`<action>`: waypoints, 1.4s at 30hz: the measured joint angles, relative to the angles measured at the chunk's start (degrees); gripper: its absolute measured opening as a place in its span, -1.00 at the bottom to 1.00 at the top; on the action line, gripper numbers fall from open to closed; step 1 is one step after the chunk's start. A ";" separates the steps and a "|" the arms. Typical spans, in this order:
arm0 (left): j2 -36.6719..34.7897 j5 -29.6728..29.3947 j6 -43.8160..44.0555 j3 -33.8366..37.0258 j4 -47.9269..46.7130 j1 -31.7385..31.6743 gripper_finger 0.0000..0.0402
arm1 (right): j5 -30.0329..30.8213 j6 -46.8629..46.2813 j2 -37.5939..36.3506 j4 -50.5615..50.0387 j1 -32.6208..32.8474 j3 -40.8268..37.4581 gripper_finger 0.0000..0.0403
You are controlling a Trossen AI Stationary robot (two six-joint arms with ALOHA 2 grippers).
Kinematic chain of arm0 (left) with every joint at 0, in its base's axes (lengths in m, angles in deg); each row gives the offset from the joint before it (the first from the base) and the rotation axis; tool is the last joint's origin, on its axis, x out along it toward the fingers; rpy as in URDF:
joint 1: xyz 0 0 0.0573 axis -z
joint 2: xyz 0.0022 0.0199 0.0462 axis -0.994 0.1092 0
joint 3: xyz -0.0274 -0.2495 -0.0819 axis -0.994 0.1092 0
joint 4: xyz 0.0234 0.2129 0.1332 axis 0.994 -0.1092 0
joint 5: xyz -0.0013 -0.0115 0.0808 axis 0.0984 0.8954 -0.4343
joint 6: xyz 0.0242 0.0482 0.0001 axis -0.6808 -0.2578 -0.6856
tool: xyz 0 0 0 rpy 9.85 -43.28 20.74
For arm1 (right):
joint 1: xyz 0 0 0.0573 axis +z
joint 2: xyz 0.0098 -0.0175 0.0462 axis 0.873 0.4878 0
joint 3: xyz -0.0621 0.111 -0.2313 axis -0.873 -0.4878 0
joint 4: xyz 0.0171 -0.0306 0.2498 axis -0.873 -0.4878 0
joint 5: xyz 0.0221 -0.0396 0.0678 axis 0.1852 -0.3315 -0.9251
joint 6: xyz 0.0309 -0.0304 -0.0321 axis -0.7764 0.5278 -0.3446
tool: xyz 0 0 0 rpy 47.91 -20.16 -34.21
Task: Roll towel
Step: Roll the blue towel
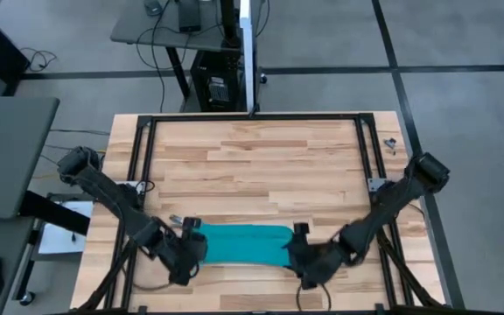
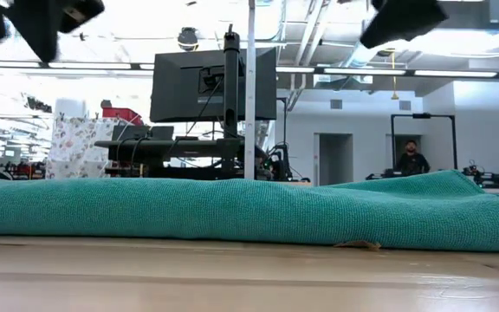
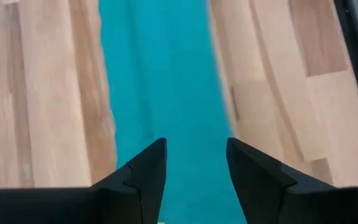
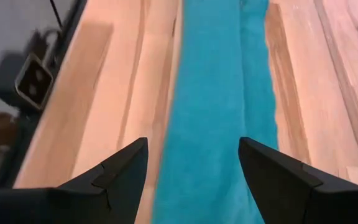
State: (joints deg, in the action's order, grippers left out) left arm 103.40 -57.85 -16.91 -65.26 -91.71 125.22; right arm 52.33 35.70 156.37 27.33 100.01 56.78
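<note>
The wooden counter (image 1: 261, 149) carries the teal towel (image 1: 241, 244), a long narrow strip lying across its near half, bunched into low folds in the low view. The left hand (image 3: 196, 163) sits at the towel's left end, fingers parted with cloth showing between them. The right hand (image 4: 192, 163) sits at the right end, fingers spread wide over the strip
</note>
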 joint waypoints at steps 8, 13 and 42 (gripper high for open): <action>13.57 -1.49 10.05 -7.22 -4.04 5.42 -0.25 | 10.03 -8.57 8.21 0.13 7.06 0.63 0.21; 17.68 -2.42 16.09 -9.75 -3.93 5.82 -0.22 | 11.10 -9.60 9.23 -0.56 7.94 0.61 0.21; 17.90 -8.36 15.97 3.23 7.49 6.28 -0.10 | 11.36 -10.42 9.15 1.03 3.85 0.61 0.21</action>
State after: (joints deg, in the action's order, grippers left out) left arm 121.30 -66.22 -0.94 -62.03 -84.22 131.50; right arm 63.69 25.28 165.53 28.37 103.86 57.39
